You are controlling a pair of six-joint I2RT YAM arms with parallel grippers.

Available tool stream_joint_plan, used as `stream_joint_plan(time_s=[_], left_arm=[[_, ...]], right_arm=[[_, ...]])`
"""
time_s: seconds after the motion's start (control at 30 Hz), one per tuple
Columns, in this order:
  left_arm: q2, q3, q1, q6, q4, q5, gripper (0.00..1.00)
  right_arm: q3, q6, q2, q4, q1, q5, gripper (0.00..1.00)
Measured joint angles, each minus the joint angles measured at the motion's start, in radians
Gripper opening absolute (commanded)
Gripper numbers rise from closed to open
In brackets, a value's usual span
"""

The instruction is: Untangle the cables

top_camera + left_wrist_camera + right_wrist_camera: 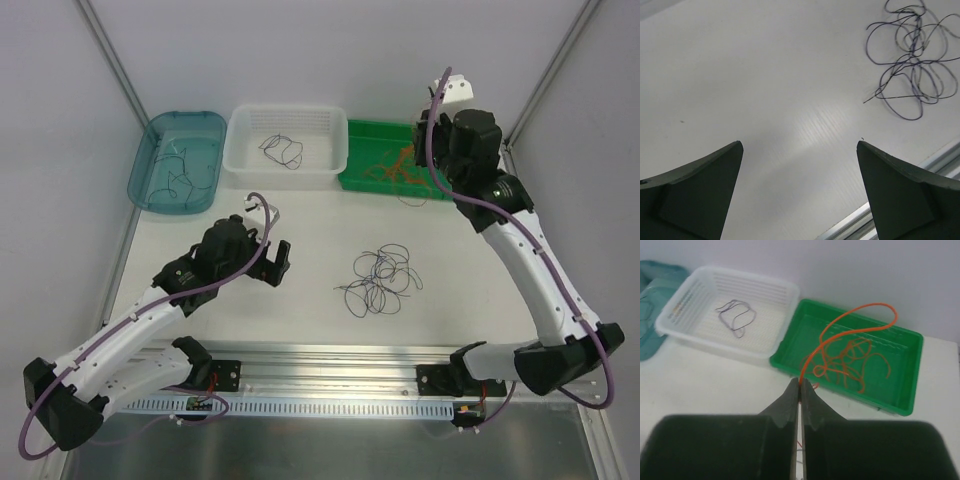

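Note:
A tangle of thin dark cables (380, 277) lies on the table's middle; it also shows at the top right of the left wrist view (912, 60). My left gripper (267, 262) is open and empty, left of the tangle, above bare table (799, 145). My right gripper (800, 386) is shut on an orange cable (850, 320) that arcs up over the green tray (912, 340), where several orange cables (850, 362) lie. In the top view the right gripper (432, 118) is above the green tray (360, 150).
A white basket (240, 160) holds a dark cable loop (281, 151). A teal tray (150, 160) at the back left holds thin dark cables. A metal rail (340, 385) runs along the table's near edge. Grey walls close the back and sides.

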Motion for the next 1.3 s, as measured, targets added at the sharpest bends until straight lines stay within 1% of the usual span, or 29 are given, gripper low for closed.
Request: stream_joint_plan(time_s=[0.17, 0.33, 0.57, 0.67, 0.8, 0.87, 0.9, 0.97, 1.0, 1.03, 1.07, 1.1, 1.13, 1.2, 1.3], left_arm=[[0.037, -0.079, 0.000, 0.029, 0.034, -0.099, 0.99], [0.087, -0.114, 0.000, 0.050, 0.034, -0.157, 0.99], [0.092, -0.114, 0.000, 0.056, 0.053, -0.184, 0.99], [0.103, -0.114, 0.000, 0.057, 0.057, -0.184, 0.99], [0.119, -0.114, 0.000, 0.071, 0.058, -0.184, 0.99], [0.122, -0.114, 0.000, 0.076, 0.059, -0.184, 0.99], [0.123, -0.114, 0.000, 0.077, 0.059, -0.183, 0.99], [0.127, -0.114, 0.000, 0.078, 0.060, -0.182, 0.99], [0.130, -0.114, 0.000, 0.078, 0.060, -0.180, 0.99], [0.133, -0.114, 0.000, 0.078, 0.060, -0.179, 0.99], [0.134, -0.114, 0.000, 0.078, 0.060, -0.177, 0.99], [0.134, -0.114, 0.000, 0.078, 0.060, -0.175, 0.99], [0.133, -0.114, 0.000, 0.078, 0.060, -0.172, 0.99], [0.133, -0.114, 0.000, 0.078, 0.061, -0.162, 0.99], [0.133, -0.114, 0.000, 0.078, 0.061, -0.142, 0.99]], right_arm=[[0.030, 0.035, 0.147, 0.100, -0.099, 0.086, 0.01], [0.094, 0.071, 0.318, 0.184, -0.159, 0.094, 0.01], [0.199, 0.137, 0.562, 0.316, -0.197, 0.066, 0.01], [0.215, 0.177, 0.650, 0.369, -0.204, 0.061, 0.01], [0.226, 0.274, 0.763, 0.412, -0.208, 0.066, 0.01], [0.237, 0.323, 0.816, 0.410, -0.209, 0.068, 0.03], [0.246, 0.349, 0.843, 0.406, -0.211, 0.068, 0.08], [0.266, 0.393, 0.890, 0.386, -0.217, 0.067, 0.16], [0.268, 0.408, 0.900, 0.378, -0.221, 0.066, 0.21], [0.266, 0.422, 0.908, 0.362, -0.226, 0.063, 0.34], [0.259, 0.437, 0.909, 0.351, -0.232, 0.059, 0.41], [0.251, 0.441, 0.907, 0.343, -0.237, 0.055, 0.53], [0.244, 0.444, 0.901, 0.338, -0.241, 0.049, 0.59], [0.222, 0.437, 0.872, 0.295, -0.250, 0.034, 0.69], [0.198, 0.410, 0.801, 0.213, -0.258, 0.016, 0.76]])
